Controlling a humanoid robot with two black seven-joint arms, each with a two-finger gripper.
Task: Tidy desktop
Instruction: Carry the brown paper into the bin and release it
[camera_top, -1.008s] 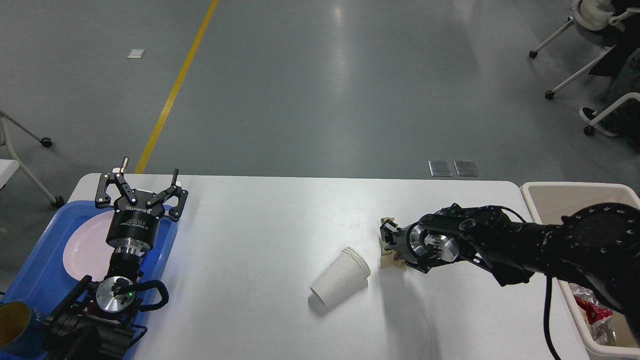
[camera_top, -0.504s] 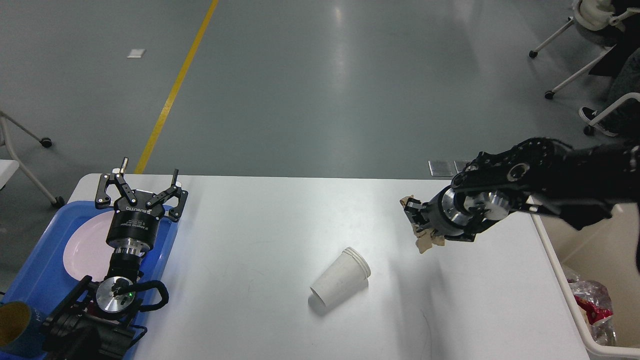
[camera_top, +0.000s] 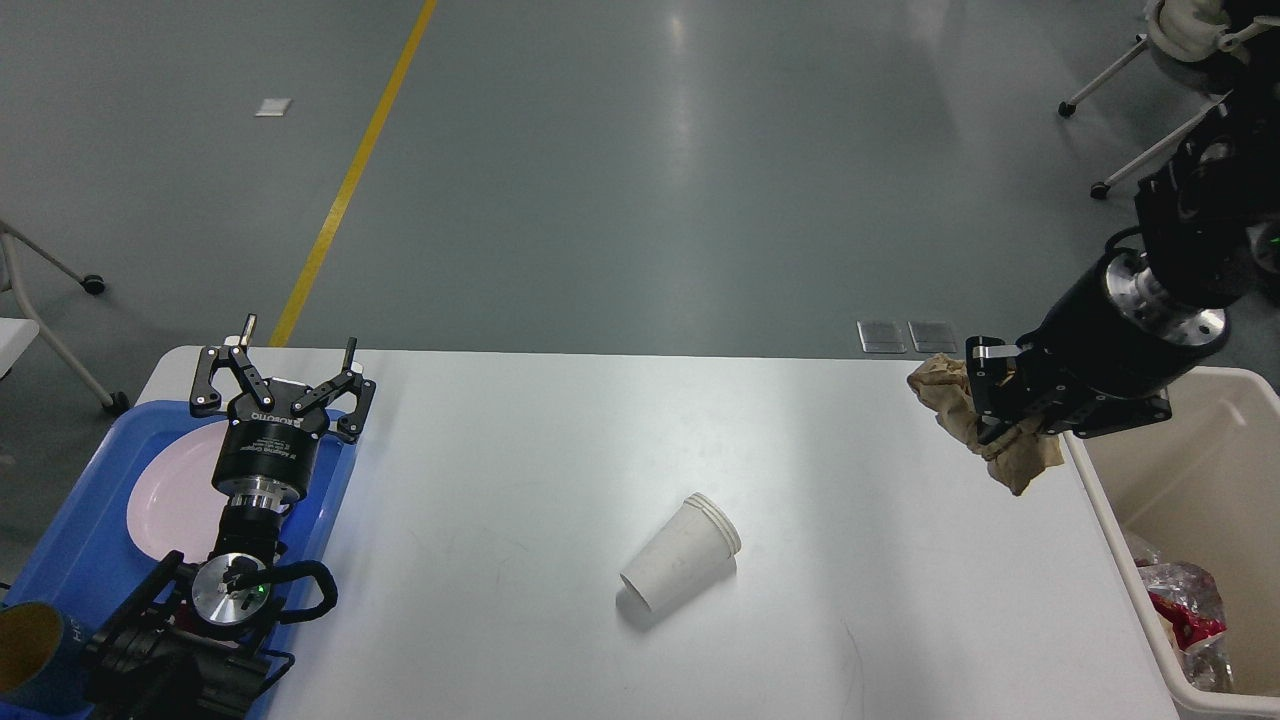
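Observation:
The white desktop (camera_top: 520, 450) fills the lower view. A white paper cup (camera_top: 680, 566) lies on its side near the middle of it. My right gripper (camera_top: 982, 395) is shut on a crumpled brown paper wad (camera_top: 1005, 440) and holds it in the air above the desktop's right edge, beside the beige bin (camera_top: 1200, 470). My left gripper (camera_top: 295, 352) is open and empty, fingers spread, above the far end of the blue tray (camera_top: 90, 520).
The blue tray at the left holds a pinkish-white plate (camera_top: 170, 500) and a round brown-and-blue container (camera_top: 35, 650) at its near corner. The beige bin at the right holds crumpled wrappers (camera_top: 1185, 620). Chair legs on castors stand on the floor at far right.
My right gripper has lifted the brown paper wad off the desktop and carried it up and to the right, toward the bin. The left arm and the cup have not moved.

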